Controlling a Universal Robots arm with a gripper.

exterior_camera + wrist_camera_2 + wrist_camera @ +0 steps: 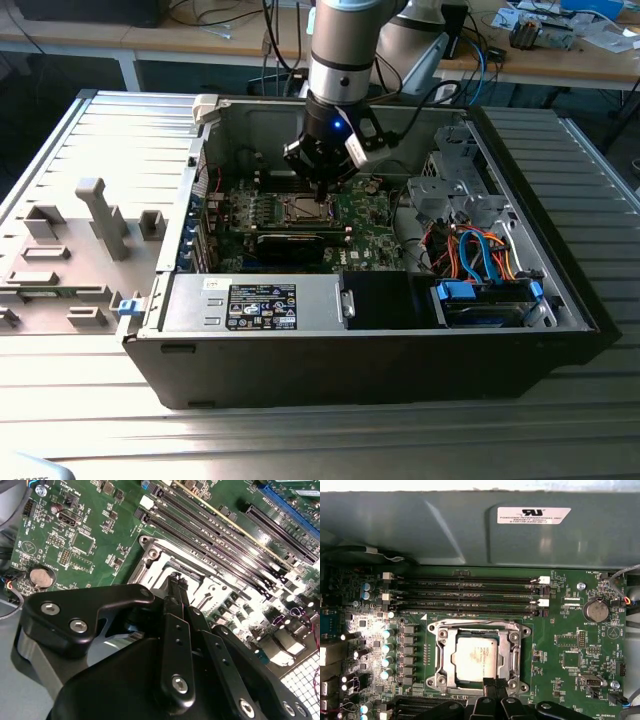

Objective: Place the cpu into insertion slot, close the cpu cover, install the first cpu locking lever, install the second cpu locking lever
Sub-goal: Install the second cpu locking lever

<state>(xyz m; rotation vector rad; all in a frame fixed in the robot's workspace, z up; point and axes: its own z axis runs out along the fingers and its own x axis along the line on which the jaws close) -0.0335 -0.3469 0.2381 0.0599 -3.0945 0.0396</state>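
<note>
Standing on a ribbed grey bench [330, 440], an open computer case [560, 330] is laid on its side with the arm reaching down into it. Going from the exterior view's left: a grey moulded panel [70, 255] with upright tabs lies on the bench beside the case; inside the case wall sit the green motherboard [365, 225] and, along the near edge, a silver power supply [255, 303]; at the exterior view's right are a drive cage [490, 303] with blue fittings and a bundle of orange and blue cables [470, 252]. The gripper [322, 185] hangs directly above the socket area, just clear of the board. In the first wrist view the cpu [477, 658] lies flat in the insertion slot [441, 682], its silvery top showing through the window of the cpu cover [506, 656], which lies down flat over it. Four long memory slots [470, 596] run parallel just beyond the socket, and a coin battery [596, 611] sits well to one side. The fingers [495, 686] are drawn together, tips touching or nearly so, with nothing between them, poised at the socket's near edge just beside the cpu. In the second wrist view the same closed tips [176, 580] hover over the silver frame.
</note>
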